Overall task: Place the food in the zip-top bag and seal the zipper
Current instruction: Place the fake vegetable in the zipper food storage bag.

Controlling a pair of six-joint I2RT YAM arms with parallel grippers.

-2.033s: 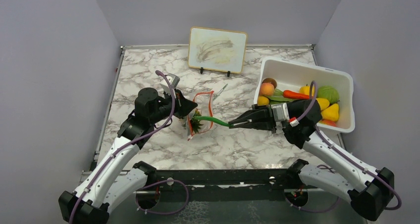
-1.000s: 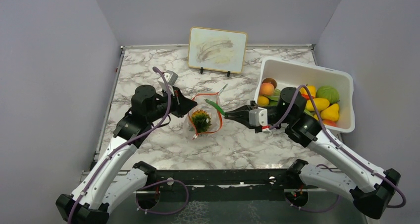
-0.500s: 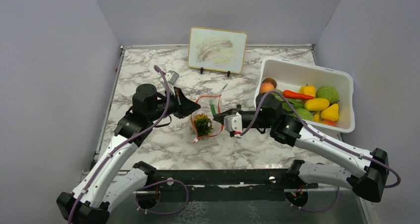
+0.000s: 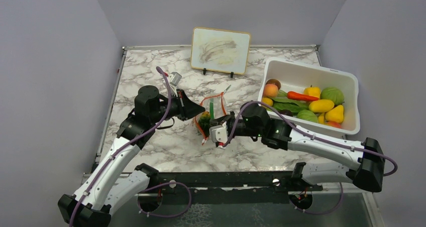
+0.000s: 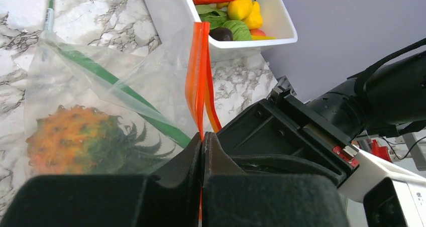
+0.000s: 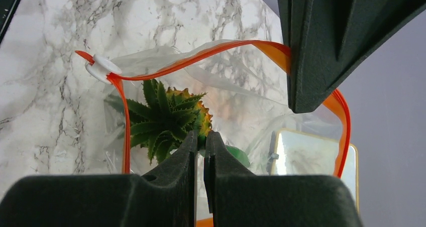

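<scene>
Bag [image 5: 145, 74] is left of the bin [image 4: 311, 66], on the table [image 4: 150, 71], between my two grippers.

Left gripper [image 5: 202, 142]: clamped on the zipper [image 5: 198, 71] partway along one side of the mouth. From my fingertips the strip runs straight out as one lip, apart from the other, its long axis pointing at the bin. Further along the lips meet.

Seen from the right wrist, the mouth gapes as an open orange loop facing the bin side. The white slider [image 6: 103, 68] is parked at one end of the mouth.

Right gripper [image 6: 200, 139]: fingers together, only a hairline gap, tips at the open mouth on the bin side. The green pod is pinched between them.

Inside the bag:
- Pineapple [image 6: 171, 114] lies on its side, crown toward the front of the table, body away from it.
- Green pod [image 5: 125, 94] is long and thin and lies beside the pineapple. One end sits high at the far corner of the bag, the other low between my right fingers.

Pen [image 5: 49, 11] lies on the table just past the bag's far corner, also left of the bin.

The rest of the food [image 4: 321, 105] is in the bin.
</scene>
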